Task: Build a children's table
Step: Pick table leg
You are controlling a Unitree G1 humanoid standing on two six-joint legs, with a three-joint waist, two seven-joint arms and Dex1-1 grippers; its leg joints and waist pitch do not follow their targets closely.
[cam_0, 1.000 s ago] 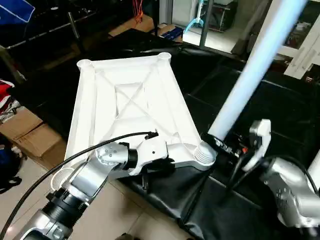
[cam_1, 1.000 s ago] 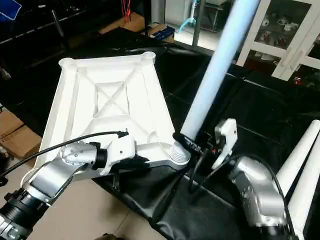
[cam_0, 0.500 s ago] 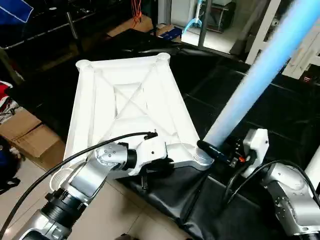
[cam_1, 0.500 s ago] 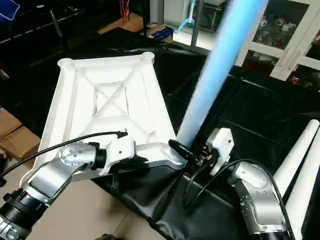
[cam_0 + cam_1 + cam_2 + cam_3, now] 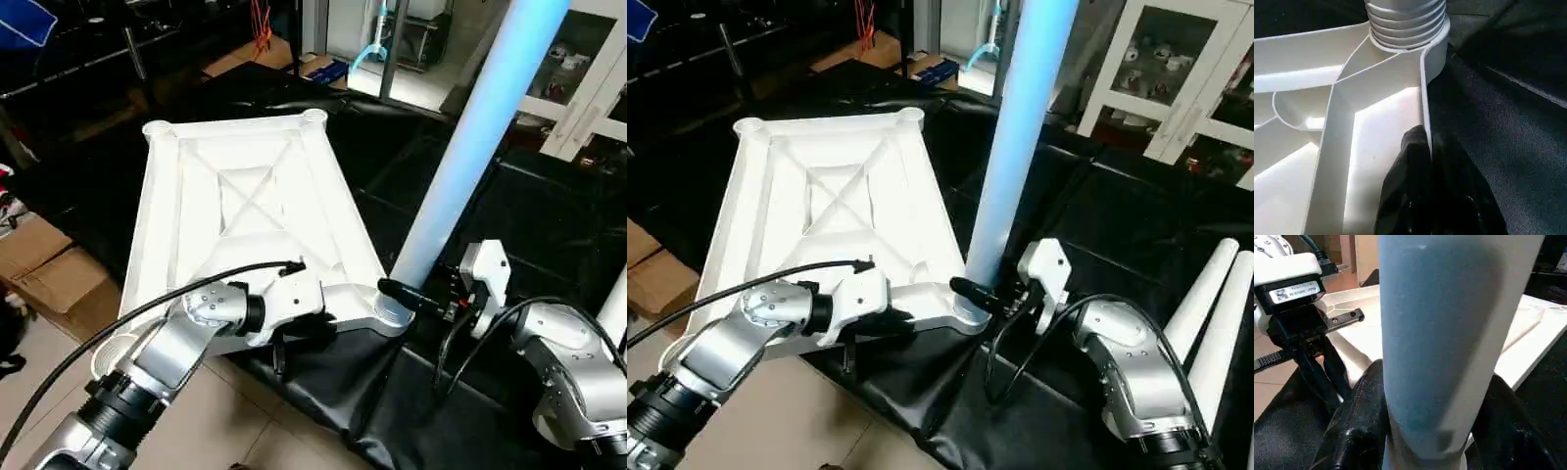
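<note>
Lying underside-up on the black mat [image 5: 460, 411], the tabletop [image 5: 235, 211] shows us its X-shaped ribs, with its far end toward the dark clutter and its near edge at the mat's near-left border. At its near-right corner socket [image 5: 1406, 29] we see a leg [image 5: 1014, 147] standing nearly upright, its lower end at the socket's thread.

Our left gripper [image 5: 1430, 161] pinches the tabletop's near edge wall just left of that socket, 1 black finger on either face of the thin rim, so it is clamped on the tabletop. Our right gripper [image 5: 1425, 431] wraps the leg low down, just above the socket; in the right wrist view we see its 2 black fingers [image 5: 1356, 426] pressed against opposite sides of the tube, gripping it.

Farther right on the mat, 2 more legs [image 5: 1210, 313] lie side by side, well apart from the tabletop. A cardboard box [image 5: 44, 274] sits on the floor to the left, and white glass-fronted cabinets [image 5: 1176, 73] stand at the far right.
</note>
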